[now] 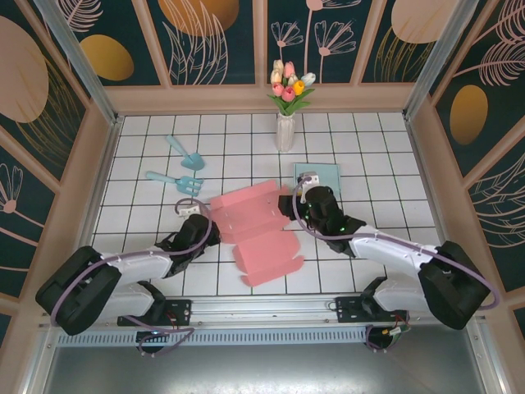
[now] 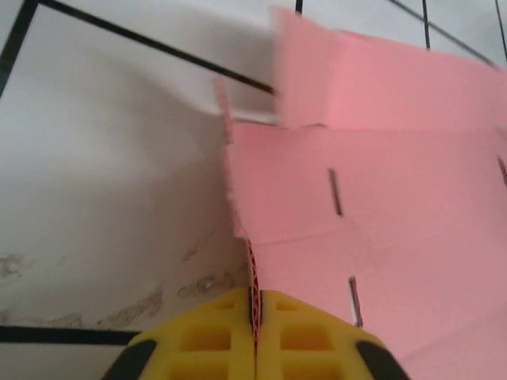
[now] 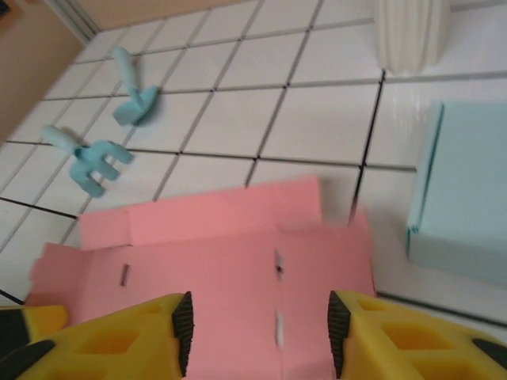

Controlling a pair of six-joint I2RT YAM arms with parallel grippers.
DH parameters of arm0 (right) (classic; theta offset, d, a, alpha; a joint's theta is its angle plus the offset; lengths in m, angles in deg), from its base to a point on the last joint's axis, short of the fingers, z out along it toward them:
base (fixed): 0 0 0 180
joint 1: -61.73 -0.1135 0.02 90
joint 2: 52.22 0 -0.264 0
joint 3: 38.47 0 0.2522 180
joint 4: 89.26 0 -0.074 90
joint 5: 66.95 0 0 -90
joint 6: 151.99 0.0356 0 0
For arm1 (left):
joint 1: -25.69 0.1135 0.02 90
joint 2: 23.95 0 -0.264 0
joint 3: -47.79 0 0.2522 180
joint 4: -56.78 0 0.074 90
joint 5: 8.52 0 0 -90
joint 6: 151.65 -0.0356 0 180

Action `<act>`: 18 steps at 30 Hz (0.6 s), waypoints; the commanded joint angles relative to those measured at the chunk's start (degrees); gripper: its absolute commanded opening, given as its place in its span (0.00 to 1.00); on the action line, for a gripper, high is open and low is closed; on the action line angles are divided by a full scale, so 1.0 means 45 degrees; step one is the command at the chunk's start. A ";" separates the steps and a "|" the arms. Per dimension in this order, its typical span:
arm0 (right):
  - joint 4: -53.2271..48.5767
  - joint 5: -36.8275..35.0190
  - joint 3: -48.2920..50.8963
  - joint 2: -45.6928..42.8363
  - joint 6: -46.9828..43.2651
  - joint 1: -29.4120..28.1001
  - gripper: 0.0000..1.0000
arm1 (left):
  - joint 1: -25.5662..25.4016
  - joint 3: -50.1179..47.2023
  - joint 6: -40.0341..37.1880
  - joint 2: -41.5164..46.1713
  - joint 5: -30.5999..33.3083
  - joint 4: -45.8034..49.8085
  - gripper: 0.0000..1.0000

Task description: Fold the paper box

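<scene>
The paper box (image 1: 254,226) is a flat pink cardboard cutout lying unfolded on the white tiles mid-table. My left gripper (image 1: 207,232) sits at its left edge; in the left wrist view the yellow jaws (image 2: 255,332) are shut on the edge of the pink sheet (image 2: 380,198), which stands thin between them. My right gripper (image 1: 291,205) hovers at the sheet's right edge. Its yellow fingers (image 3: 257,332) stand open over the pink panel (image 3: 230,245) with a wide gap and nothing pinched.
A blue toy shovel (image 1: 185,153) and a blue toy rake (image 1: 175,180) lie at the left rear. A white vase of tulips (image 1: 285,123) stands at the back centre. A teal box (image 1: 320,176) lies just behind my right gripper, also in the right wrist view (image 3: 463,198).
</scene>
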 commanded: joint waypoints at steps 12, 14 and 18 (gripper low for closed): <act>-0.6095 0.5967 -0.7229 0.0856 -1.3523 -0.0069 0.61 | -0.0044 -0.2459 -0.6725 0.4751 -0.1391 -0.8129 0.00; -0.7740 0.6081 -0.8235 0.1230 -1.5695 -0.0029 0.62 | -0.0035 -0.2704 -0.7868 0.4838 -0.1750 -0.9096 0.00; -1.0345 0.6085 -0.9377 0.1976 -1.9227 0.0085 0.64 | -0.0034 -0.2967 -0.8787 0.4488 -0.2678 -1.0573 0.00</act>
